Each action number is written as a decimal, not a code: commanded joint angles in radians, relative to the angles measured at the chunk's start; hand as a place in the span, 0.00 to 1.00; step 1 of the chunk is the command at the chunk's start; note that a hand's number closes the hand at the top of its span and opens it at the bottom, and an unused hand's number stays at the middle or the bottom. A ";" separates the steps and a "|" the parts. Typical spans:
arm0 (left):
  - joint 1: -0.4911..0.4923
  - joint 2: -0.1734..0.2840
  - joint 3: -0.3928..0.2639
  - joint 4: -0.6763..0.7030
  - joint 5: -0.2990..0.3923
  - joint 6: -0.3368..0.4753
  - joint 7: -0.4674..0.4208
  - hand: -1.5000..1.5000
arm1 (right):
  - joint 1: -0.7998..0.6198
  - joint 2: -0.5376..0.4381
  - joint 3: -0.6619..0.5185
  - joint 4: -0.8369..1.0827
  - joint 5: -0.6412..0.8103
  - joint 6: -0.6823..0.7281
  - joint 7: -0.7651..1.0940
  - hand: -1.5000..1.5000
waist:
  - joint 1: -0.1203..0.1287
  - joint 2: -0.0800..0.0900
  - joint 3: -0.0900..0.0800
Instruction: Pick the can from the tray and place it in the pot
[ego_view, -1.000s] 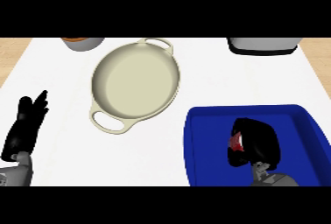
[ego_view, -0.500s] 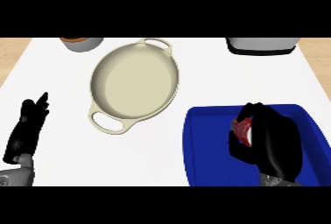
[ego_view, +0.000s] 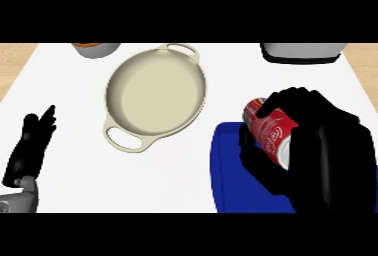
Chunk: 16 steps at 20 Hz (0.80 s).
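A: Where is the can (ego_view: 270, 129) at this moment?

B: It is in the right hand (ego_view: 325, 150). The fingers (ego_view: 291, 97) are curled over the top of it and the thumb comes from below, so the hand holds it from both sides. The can is red with white marks, and it lies tilted, one end pointing to the far left.

A: Is it touching the tray (ego_view: 229, 170)?

B: I cannot tell. It shows over the far left corner of the blue tray, and the hand hides most of the tray behind it.

A: And the pot (ego_view: 155, 95)?

B: The pot is cream, oval, with a handle at the far end and one at the near end. It stands on the white counter (ego_view: 66, 85), to the left of the can and apart from it. I see nothing inside it.

A: What about the left hand (ego_view: 29, 150)?

B: It rests at the near left edge, fingers straight and close together, pointing far. It holds nothing.

A: Anything else?

B: A grey bowl (ego_view: 96, 49) at the far left and a light grey thing (ego_view: 301, 52) with a black base at the far right, both cut by the edge.
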 joint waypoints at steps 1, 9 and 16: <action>-0.066 0.006 0.009 0.045 -0.010 0.005 0.011 0.50 | -0.180 0.042 0.031 -0.001 -0.023 0.093 0.069 1.00 | -0.002 0.002 0.000; -0.045 -0.011 -0.003 0.060 -0.015 -0.002 -0.027 0.50 | -0.570 0.044 -0.042 0.358 -0.304 0.067 0.291 1.00 | 0.017 0.005 -0.001; -0.045 -0.014 0.002 0.082 -0.006 -0.012 -0.060 0.50 | -0.751 0.044 -0.088 0.743 -0.421 -0.126 0.274 1.00 | 0.033 0.012 -0.002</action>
